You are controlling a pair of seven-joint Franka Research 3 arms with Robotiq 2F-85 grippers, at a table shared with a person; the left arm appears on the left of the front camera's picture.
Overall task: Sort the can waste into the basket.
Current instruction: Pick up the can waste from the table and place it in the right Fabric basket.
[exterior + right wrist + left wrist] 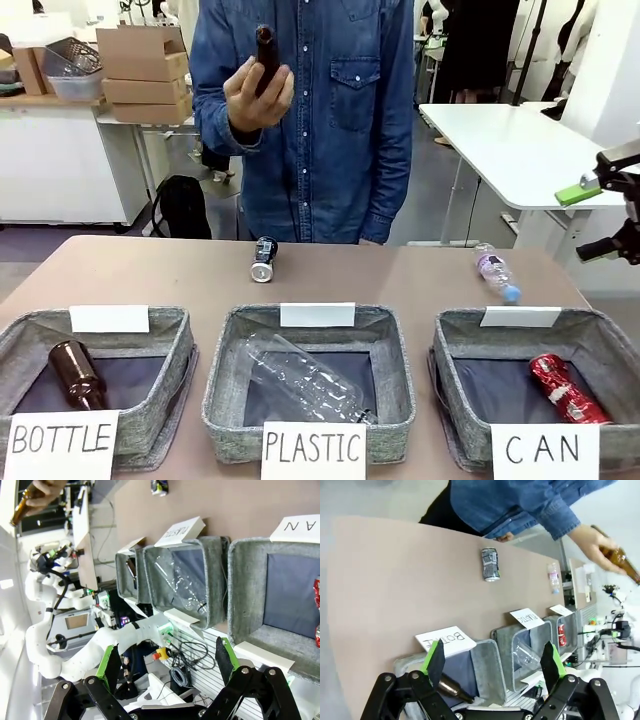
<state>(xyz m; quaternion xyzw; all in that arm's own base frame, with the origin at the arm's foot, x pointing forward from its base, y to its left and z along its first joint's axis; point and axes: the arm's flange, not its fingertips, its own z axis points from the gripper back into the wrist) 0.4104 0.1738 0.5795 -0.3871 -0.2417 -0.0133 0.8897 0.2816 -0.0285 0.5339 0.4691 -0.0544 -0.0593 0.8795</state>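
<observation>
Dark can point(264, 259) on its side, far-middle of tabletop point(150, 270), long axis roughly away from me. Red can point(566, 388) already in CAN basket point(452, 325). My right end effector point(592, 220) wide, empty, raised at right edge, can well to its left. Left end effector point(492, 652) wide, empty. Can't tell which is nearer.

Brown table point(140, 270). Near edge, a row of three grey baskets: BOTTLE basket point(180, 350) left, PLASTIC basket point(222, 370) middle, CAN basket point(448, 350) right. Far side: dark can point(264, 259) lying centre, clear plastic bottle point(496, 272) lying right.
</observation>
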